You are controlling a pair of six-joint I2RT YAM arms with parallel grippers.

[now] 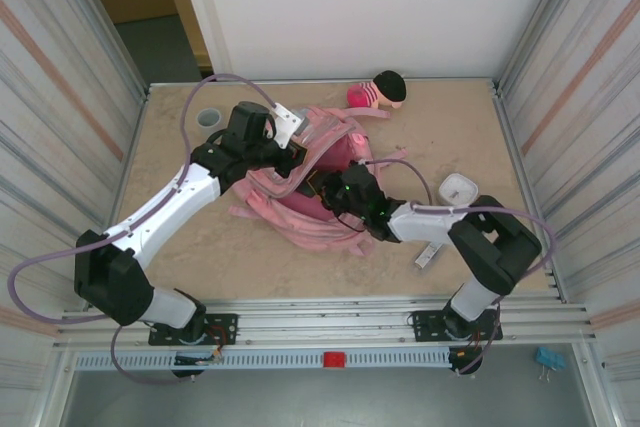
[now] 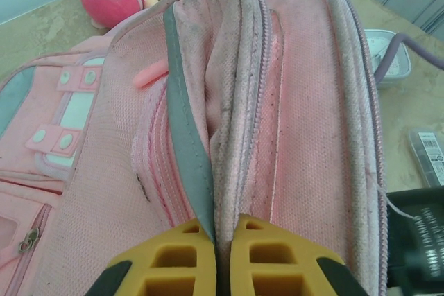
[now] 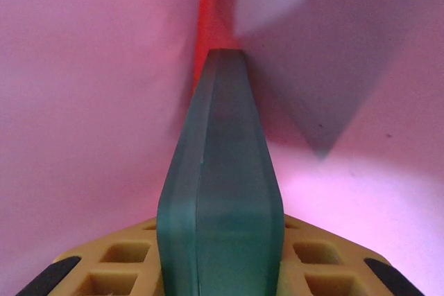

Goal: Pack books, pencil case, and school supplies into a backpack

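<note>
Pencil case (image 3: 220,157) looks stiff and light, pinched endwise by the right gripper (image 3: 220,258); left gripper (image 2: 216,244) clamps the floppy backpack (image 2: 298,116) rim

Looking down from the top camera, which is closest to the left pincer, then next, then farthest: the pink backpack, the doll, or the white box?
From the left pincer:
1. Backpack, pinched right in it.
2. Doll, at the back edge.
3. White box, far over on the right.
</note>
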